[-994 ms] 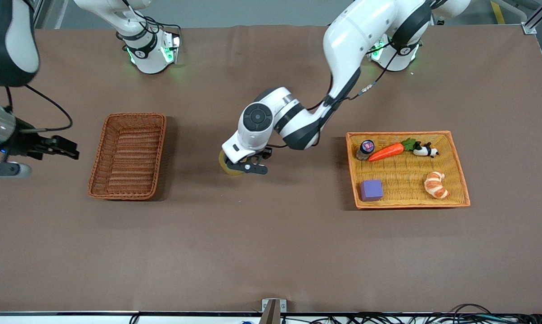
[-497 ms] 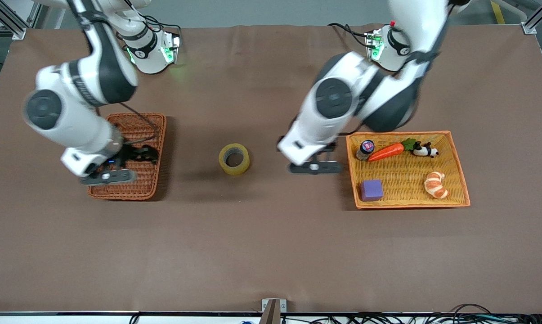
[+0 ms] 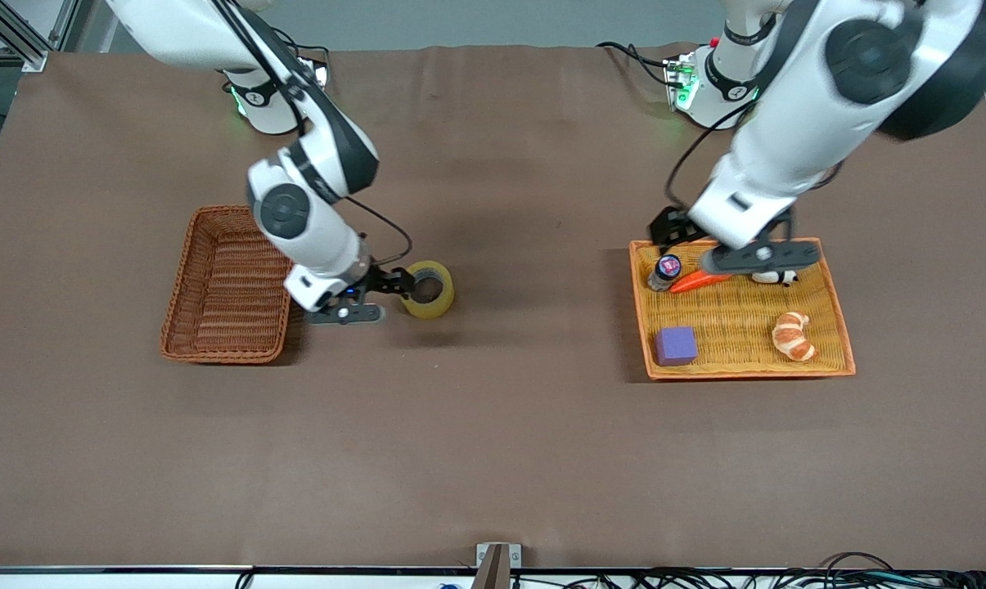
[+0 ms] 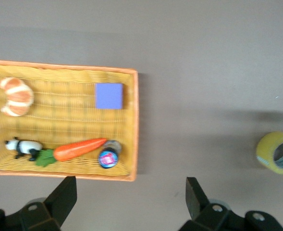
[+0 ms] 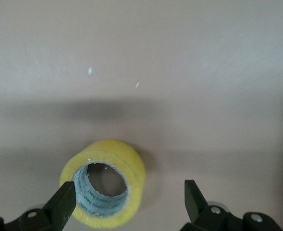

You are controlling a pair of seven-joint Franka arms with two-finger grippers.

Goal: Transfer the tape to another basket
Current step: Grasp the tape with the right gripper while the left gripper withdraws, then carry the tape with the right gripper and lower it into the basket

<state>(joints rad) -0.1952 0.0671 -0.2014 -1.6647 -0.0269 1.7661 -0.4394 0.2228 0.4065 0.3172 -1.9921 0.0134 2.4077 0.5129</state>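
two steps remain: grasp and carry. the right gripper (image 3: 378, 298) hangs spread wide just beside the tape (image 3: 427, 289), which lies flat on the table (image 3: 493, 442) between the basket (image 3: 229, 283) and the orange tray (image 3: 836, 327). the left gripper (image 3: 750, 255), released and empty, hovers over that tray.

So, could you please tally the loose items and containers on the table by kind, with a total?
Woven containers: 2, the basket and the orange tray
Tape rolls: 1, the tape
Purple cubes: 1
Croissants: 1
Carrots: 1
Panda figures: 1
Small jars: 1
Total: 8
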